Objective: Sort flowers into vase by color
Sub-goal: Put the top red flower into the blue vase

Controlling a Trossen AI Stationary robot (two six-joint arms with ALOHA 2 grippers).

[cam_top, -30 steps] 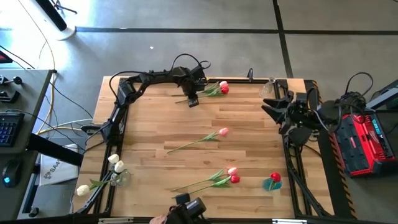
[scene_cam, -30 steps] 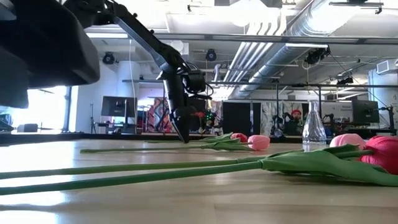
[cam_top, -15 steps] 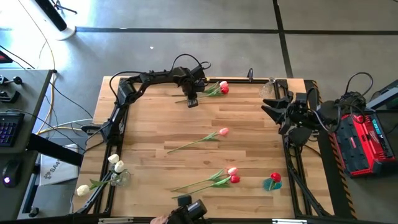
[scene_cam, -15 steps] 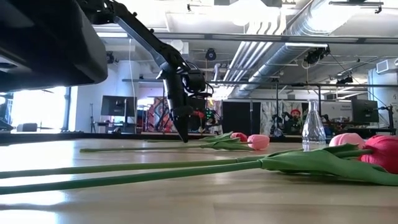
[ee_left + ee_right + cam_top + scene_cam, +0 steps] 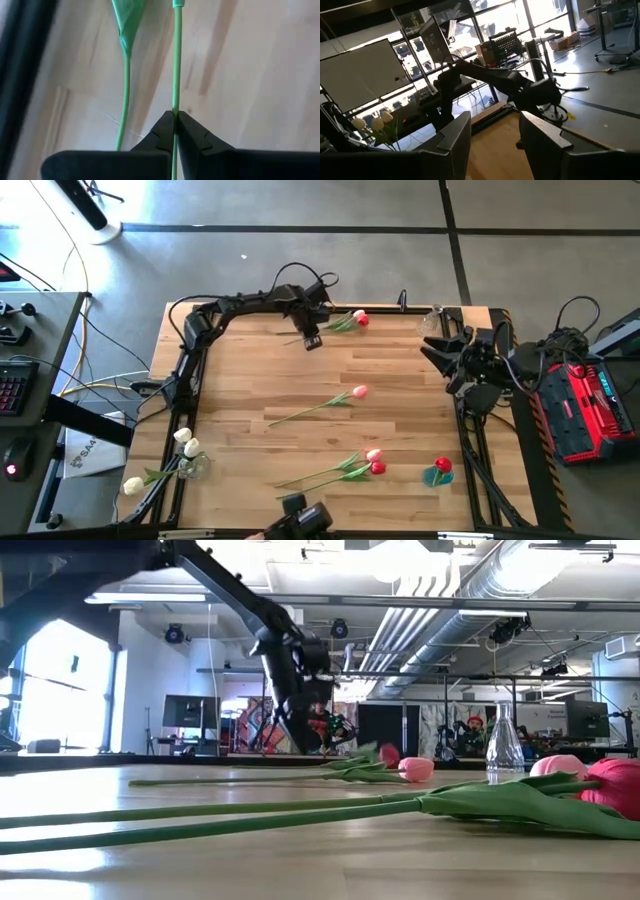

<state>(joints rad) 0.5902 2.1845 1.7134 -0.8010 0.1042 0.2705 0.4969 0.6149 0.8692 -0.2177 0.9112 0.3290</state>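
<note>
**Inspector A:** Item under handling is a red tulip [image 5: 358,319], lying at about twelve o'clock on the wooden table [image 5: 250,380], near the far edge. Small red head, long thin green stem, green leaf partway along the stem. In the low view it appears tilted, head end raised off the surface.

**Inspector B:** Grip?

**Inspector A:** The left gripper [image 5: 175,116] is clamped fully closed on that stem; the left wrist view shows the stem [image 5: 176,60] pinched between the two dark fingers, with a leaf [image 5: 127,22] running alongside it.

**Inspector B:** Remaining flowers?

**Inspector A:** One pink tulip [image 5: 357,392] near the table's centre, stem trailing toward seven o'clock. A pink tulip [image 5: 372,455] and a red tulip [image 5: 378,468] lie side by side at about five o'clock, heads almost touching. A red flower head [image 5: 442,467] with green beneath it stands farther toward four o'clock; what holds it I cannot tell. Cream-white tulips [image 5: 186,442] sit in a clear vase [image 5: 195,467] at eight o'clock, on the table's edge. An empty clear vase [image 5: 432,321] stands at about one o'clock.

**Inspector B:** Other arm?

**Inspector A:** The right gripper [image 5: 492,132] waits at three o'clock by the table's side rail, fingers parted, holding nothing.
</note>
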